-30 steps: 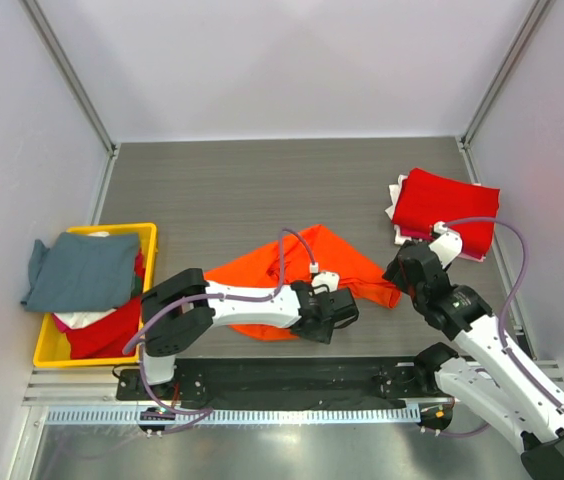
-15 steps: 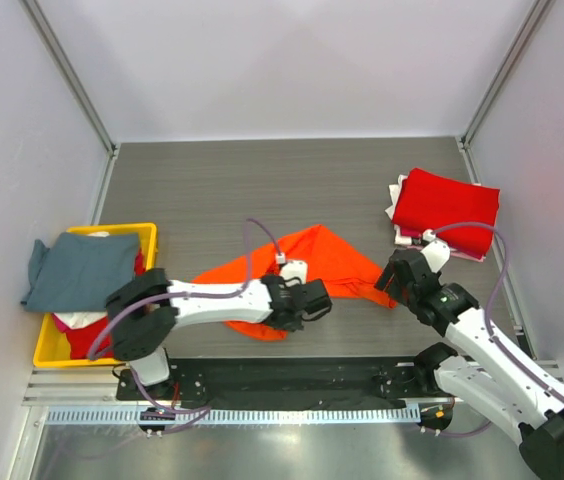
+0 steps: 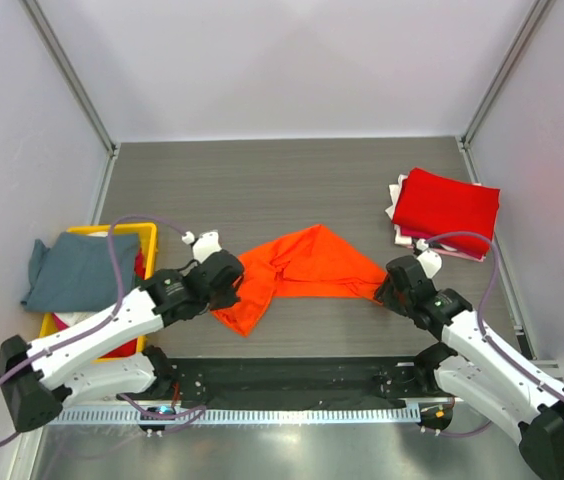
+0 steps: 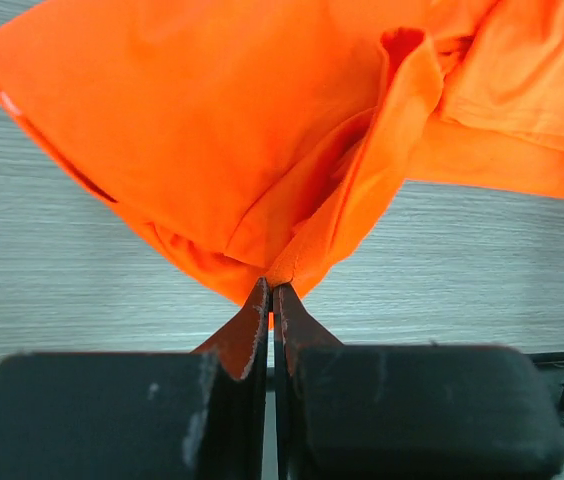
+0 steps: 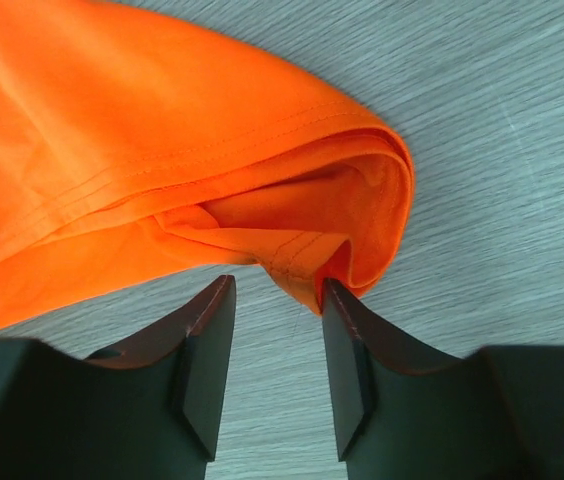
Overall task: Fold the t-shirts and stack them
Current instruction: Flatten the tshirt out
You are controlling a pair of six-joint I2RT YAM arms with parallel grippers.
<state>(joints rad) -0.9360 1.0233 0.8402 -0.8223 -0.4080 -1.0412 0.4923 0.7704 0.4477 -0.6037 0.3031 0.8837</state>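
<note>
Orange t-shirt [image 3: 307, 265]: crumpled in a rough triangle on the grey table [image 3: 262, 180], near the front edge, between the two grippers.

Left arm: stretched low from its base, angled right past the near corner of the yellow bin [image 3: 148, 231]. The wrist sits at the shirt's left lower corner.

Right arm: reaches up and left from the right front corner. The wrist is low at the shirt's right tip.

Surroundings: a grey-blue t-shirt [image 3: 82, 268] is draped over the bin. A folded deep red t-shirt [image 3: 447, 208] lies at the right rear on white cloth [image 3: 395, 200], well apart from the orange one.

Left gripper [image 4: 270, 290]: clenched, with a pinch of orange fabric caught between the fingertips.

Right gripper [image 5: 272, 290]: jaws parted, with bare table showing between the fingers [image 5: 207, 345]. A hemmed fold of the orange shirt lies at the tips and touches one finger; it is not clamped.
</note>
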